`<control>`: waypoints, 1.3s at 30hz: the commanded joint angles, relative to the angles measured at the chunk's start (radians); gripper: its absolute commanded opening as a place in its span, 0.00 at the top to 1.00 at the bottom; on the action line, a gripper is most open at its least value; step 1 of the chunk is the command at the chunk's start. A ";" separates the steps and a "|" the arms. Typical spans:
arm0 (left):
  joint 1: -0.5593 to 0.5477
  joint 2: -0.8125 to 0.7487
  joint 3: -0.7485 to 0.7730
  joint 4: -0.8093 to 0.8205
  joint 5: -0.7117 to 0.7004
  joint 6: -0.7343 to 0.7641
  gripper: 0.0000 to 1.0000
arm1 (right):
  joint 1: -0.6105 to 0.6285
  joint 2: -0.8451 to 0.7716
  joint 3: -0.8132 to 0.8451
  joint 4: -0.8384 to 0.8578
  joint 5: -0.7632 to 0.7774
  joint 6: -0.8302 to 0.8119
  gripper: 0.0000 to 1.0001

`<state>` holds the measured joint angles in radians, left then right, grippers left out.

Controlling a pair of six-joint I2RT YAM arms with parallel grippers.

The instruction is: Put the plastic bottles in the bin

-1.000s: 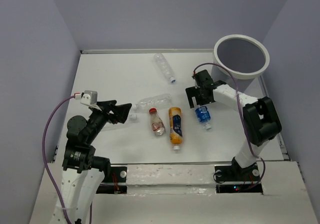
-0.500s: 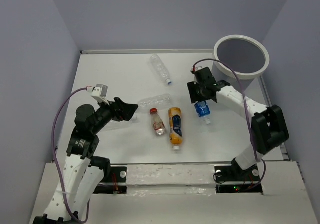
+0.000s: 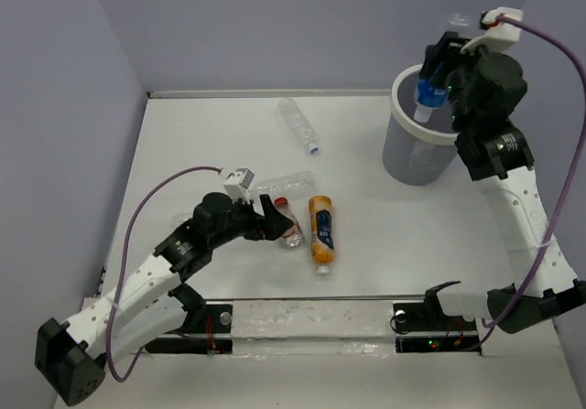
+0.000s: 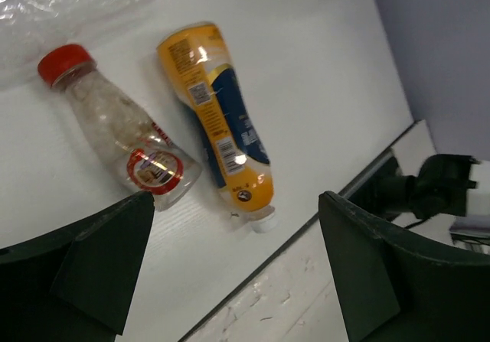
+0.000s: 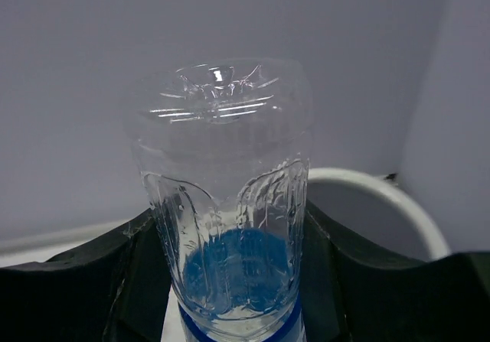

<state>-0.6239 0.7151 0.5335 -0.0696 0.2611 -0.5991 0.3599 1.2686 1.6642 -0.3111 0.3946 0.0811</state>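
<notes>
Right gripper [image 3: 432, 78] hanging high over bin [image 3: 412, 157], clamping blue-labelled bottle [image 3: 424, 95]. Bottle pointing cap-down over bin mouth, base facing wrist camera.
Left gripper [image 3: 273, 219] hovering low over table [image 3: 201, 144], fingers [image 4: 99, 265] spreading wide, gripping nothing.
Red-capped bottle [image 4: 122, 139] and orange bottle [image 4: 222, 135] lying just beside each other under left gripper.
Clear bottle [image 3: 286, 182] lying just beyond red cap.
Second clear bottle [image 3: 298, 125] lying farther back, well apart from others.

White bench [image 3: 211, 144]. 1 orange bottle [image 4: 218, 120] (dark blue label, white cap), 1 clear bottle [image 4: 115, 128] with red cap, a blue-labelled bottle [image 5: 230, 242], grey bin [image 3: 417, 157] with white rim.
</notes>
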 commanded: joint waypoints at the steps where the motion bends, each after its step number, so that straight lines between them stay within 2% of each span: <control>1: -0.170 0.157 0.034 -0.003 -0.429 -0.071 0.01 | -0.159 0.060 0.022 0.211 0.128 -0.055 0.62; 4: -0.197 0.262 0.039 0.059 -0.477 -0.090 0.01 | -0.242 0.133 0.011 0.297 0.141 -0.070 0.62; 8: -0.198 0.359 0.042 0.152 -0.546 -0.090 0.01 | -0.326 0.206 0.005 0.314 0.078 -0.026 0.59; 9: -0.198 0.385 0.037 0.174 -0.557 -0.078 0.01 | -0.335 0.207 -0.015 0.332 0.023 -0.009 0.39; 12: -0.198 0.429 0.033 0.246 -0.577 -0.079 0.01 | -0.335 0.183 -0.029 0.325 -0.064 0.035 0.01; 19: -0.198 0.636 0.111 0.269 -0.586 -0.050 0.01 | -0.319 0.016 -0.128 0.215 -0.347 0.210 0.00; 24: -0.198 0.698 0.126 0.295 -0.622 -0.047 0.07 | -0.104 -0.093 -0.338 0.198 -0.387 0.235 0.00; 25: -0.198 0.708 0.126 0.304 -0.625 -0.045 0.09 | -0.023 -0.100 -0.410 0.188 -0.387 0.235 0.00; 26: -0.198 0.715 0.123 0.315 -0.623 -0.045 0.15 | 0.046 -0.104 -0.481 0.184 -0.379 0.244 0.00; 27: -0.198 0.719 0.123 0.320 -0.622 -0.045 0.18 | 0.077 -0.106 -0.481 0.178 -0.372 0.250 0.01; 29: -0.198 0.731 0.118 0.330 -0.612 -0.047 0.24 | 0.128 -0.098 -0.592 0.176 -0.367 0.279 0.01; 33: -0.198 0.736 0.097 0.356 -0.591 -0.057 0.51 | 0.234 -0.045 -0.724 0.193 -0.364 0.328 0.00; 36: -0.198 0.696 0.079 0.361 -0.569 -0.060 0.64 | 0.303 0.033 -0.771 0.204 -0.356 0.358 0.00; 39: -0.201 0.635 0.043 0.360 -0.551 -0.073 0.71 | 0.330 0.081 -0.796 0.228 -0.378 0.393 0.00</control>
<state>-0.8173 1.4445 0.6151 0.2440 -0.2951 -0.6598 0.6468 1.3373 0.8719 -0.1570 0.0277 0.4107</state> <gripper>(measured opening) 0.361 0.994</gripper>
